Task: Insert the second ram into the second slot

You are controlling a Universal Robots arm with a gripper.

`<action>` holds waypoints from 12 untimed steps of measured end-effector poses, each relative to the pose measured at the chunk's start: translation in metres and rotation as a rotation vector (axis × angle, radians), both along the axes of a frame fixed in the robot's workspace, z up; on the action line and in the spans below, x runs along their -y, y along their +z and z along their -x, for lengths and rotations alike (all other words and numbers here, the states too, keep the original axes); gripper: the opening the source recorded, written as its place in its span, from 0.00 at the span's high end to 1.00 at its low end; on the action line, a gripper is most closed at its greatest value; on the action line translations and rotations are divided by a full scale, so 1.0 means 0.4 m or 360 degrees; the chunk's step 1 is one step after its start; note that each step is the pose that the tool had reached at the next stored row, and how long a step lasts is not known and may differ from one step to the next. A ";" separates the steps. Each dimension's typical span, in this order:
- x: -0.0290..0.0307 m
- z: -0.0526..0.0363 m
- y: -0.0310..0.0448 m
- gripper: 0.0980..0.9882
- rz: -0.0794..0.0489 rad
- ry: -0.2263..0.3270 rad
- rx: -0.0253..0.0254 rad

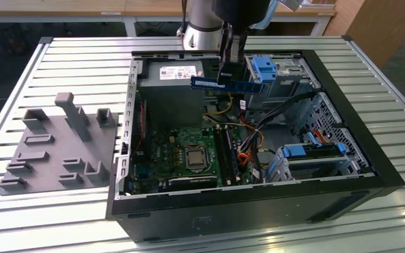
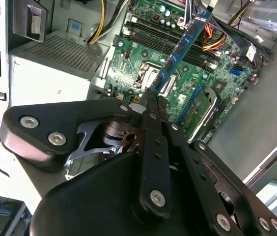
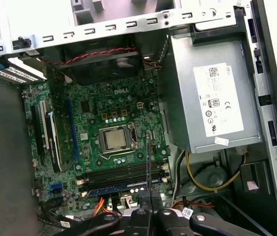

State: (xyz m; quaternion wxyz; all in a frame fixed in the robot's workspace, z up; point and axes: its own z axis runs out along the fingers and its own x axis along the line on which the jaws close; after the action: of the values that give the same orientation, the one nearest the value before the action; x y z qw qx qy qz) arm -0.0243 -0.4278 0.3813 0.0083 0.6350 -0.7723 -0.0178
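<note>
On the slatted metal table [image 1: 69,63], the open computer case [image 1: 259,211] lies on its side, its green motherboard [image 1: 188,153] facing up. Over the case hangs the gripper [image 1: 231,71], jaws clamped on the middle of the second ram [image 1: 206,83], a blue stick held in the air, well above the motherboard's memory slots [image 1: 227,150]

In the exterior view, the arm [image 1: 202,21] is cut off at the top edge. The tool [image 1: 231,78] covers the middle of the blue memory stick [image 1: 206,83] it pinches. The slots [image 1: 225,150] are too small to tell apart. In the second wrist view, the tool [image 2: 151,101] hides one end of the stick [image 2: 180,49]. In the first wrist view, the stick [image 3: 148,157] is just a thin line.
</note>
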 end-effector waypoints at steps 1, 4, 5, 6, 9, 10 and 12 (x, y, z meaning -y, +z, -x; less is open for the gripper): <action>0.000 0.000 0.000 0.98 0.0000 -0.0006 -0.00001; 0.000 0.000 0.000 0.98 0.0000 -0.0022 -0.00001; 0.000 0.000 0.000 0.98 0.0000 -0.0028 -0.00001; 0.000 0.000 0.000 0.98 0.0000 -0.0034 0.00000; 0.000 0.000 0.000 0.98 0.0000 -0.0051 -0.00001; 0.000 0.000 0.000 0.98 0.0000 -0.0056 0.00000; 0.000 0.000 0.000 0.98 0.0000 -0.0066 0.00000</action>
State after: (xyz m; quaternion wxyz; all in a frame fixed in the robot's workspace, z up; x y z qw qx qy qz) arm -0.0243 -0.4278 0.3813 0.0079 0.6187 -0.7854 -0.0179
